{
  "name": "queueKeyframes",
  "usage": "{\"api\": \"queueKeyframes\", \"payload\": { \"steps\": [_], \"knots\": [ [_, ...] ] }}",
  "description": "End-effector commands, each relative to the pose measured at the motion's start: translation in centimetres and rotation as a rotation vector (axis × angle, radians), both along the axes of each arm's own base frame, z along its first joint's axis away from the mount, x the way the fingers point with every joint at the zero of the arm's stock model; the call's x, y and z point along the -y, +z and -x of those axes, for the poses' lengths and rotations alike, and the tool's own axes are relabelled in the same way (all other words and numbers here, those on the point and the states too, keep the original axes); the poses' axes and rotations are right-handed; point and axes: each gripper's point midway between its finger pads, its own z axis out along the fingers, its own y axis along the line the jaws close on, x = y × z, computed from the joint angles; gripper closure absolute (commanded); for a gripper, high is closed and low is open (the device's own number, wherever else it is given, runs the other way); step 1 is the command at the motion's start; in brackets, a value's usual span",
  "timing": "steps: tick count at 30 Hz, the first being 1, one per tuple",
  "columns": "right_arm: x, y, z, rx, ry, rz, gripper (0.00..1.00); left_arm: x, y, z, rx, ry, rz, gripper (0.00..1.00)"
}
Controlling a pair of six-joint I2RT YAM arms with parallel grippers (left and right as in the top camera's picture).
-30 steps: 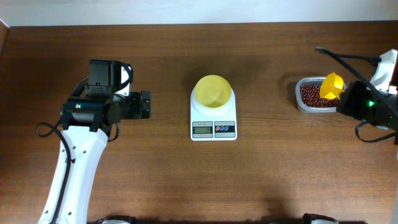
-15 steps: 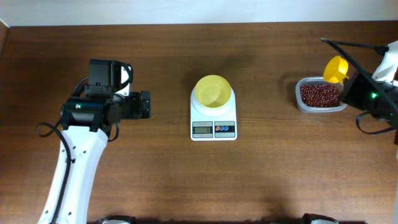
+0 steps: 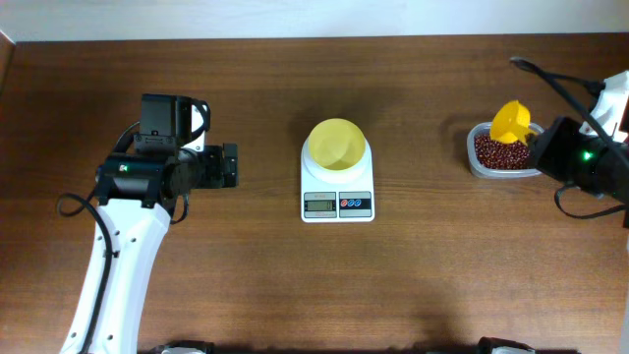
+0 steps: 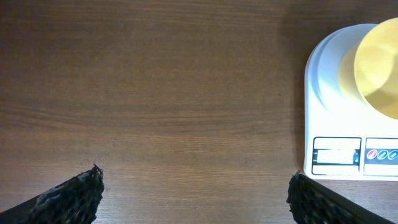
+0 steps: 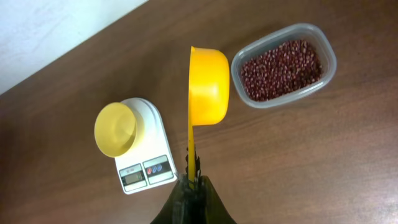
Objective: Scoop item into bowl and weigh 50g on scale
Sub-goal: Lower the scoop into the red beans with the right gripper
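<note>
Wooden table (image 3: 295, 285): scale (image 3: 337, 205) centre, bowl (image 3: 337, 144) on it. Beans (image 5: 283, 62) in clear container (image 5: 329, 62), right side; loose, light, likely to roll, so lift by scoop (image 5: 208, 87). Right gripper (image 5: 191, 186) pinches the scoop handle; left gripper (image 4: 196, 180) spread, holding nothing.

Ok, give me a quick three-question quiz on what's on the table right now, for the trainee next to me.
1. What stands on the scale?
2. The right gripper is shut on: A the yellow scoop; B a lid; C nothing.
3. True or false: the left gripper is open and holds nothing.

Key: 1 the pale-yellow bowl; 2 A; 3 true.
</note>
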Motion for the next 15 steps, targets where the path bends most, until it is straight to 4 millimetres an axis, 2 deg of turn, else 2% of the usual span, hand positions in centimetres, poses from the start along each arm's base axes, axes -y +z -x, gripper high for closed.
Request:
{"api": "queueKeyframes", "payload": {
  "steps": [1,5,12,15],
  "knots": [
    [0.0,0.2,0.1,-0.003,-0.001,-0.006,0.96,0.0,0.4,0.0,0.014,-0.004,0.005,0.01],
    [0.0,-0.1,0.0,-0.015,-0.019,-0.022,0.96,0.0,0.4,0.0,0.014,-0.004,0.005,0.01],
    [0.3,-2.5,-2.1,-0.095,-0.050,-0.062,0.96,0.0,0.4,0.0,0.014,-0.004,0.005,0.01],
    [0.4,-2.6,-2.6,-0.094,-0.050,-0.062,0.96,0.0,0.4,0.0,0.014,-0.004,0.005,0.01]
  ]
}}
